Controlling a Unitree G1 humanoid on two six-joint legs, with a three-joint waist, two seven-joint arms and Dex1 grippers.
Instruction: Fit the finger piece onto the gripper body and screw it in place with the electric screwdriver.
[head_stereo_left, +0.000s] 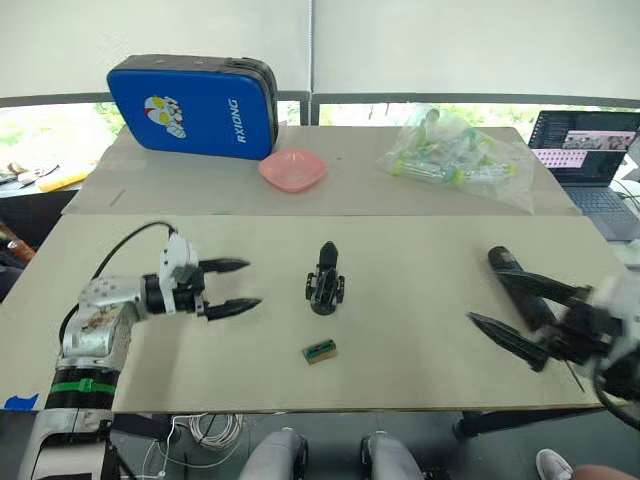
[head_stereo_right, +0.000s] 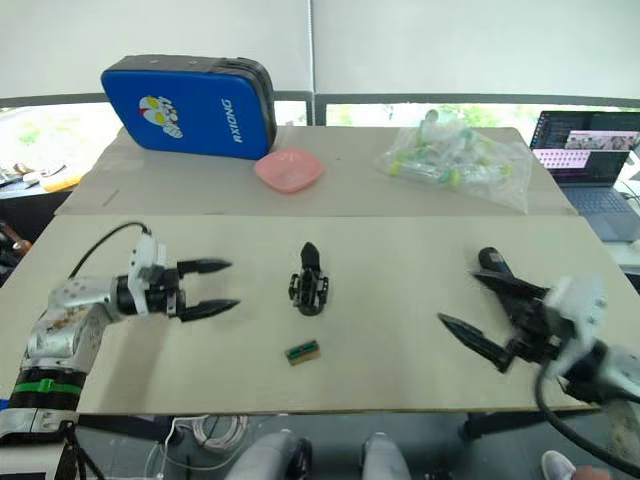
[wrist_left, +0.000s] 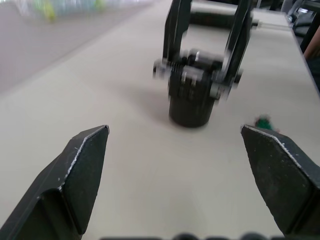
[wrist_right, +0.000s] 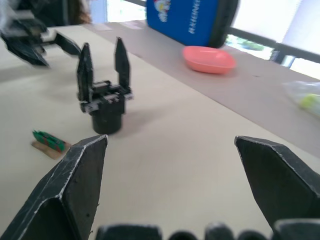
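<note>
Beige surface (head_stereo_left: 400, 330), gripper body (head_stereo_left: 326, 279) upright mid-way.
Both my grippers, left (head_stereo_left: 234, 287) and right (head_stereo_right: 478, 318), gape empty; body looks light, rigid, I'd grab its chunky base.

Beige table (head_stereo_left: 420, 330), gripper body (head_stereo_left: 325, 281), tan-and-green block (head_stereo_left: 320, 351)

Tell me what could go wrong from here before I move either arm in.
1. The gripper body stands upright and unheld; a nudge from the open left gripper might topple it.
2. The electric screwdriver lies right beside the open right gripper; a poor approach could roll it away.
3. The small tan-and-green block near the body could be swept aside.
</note>
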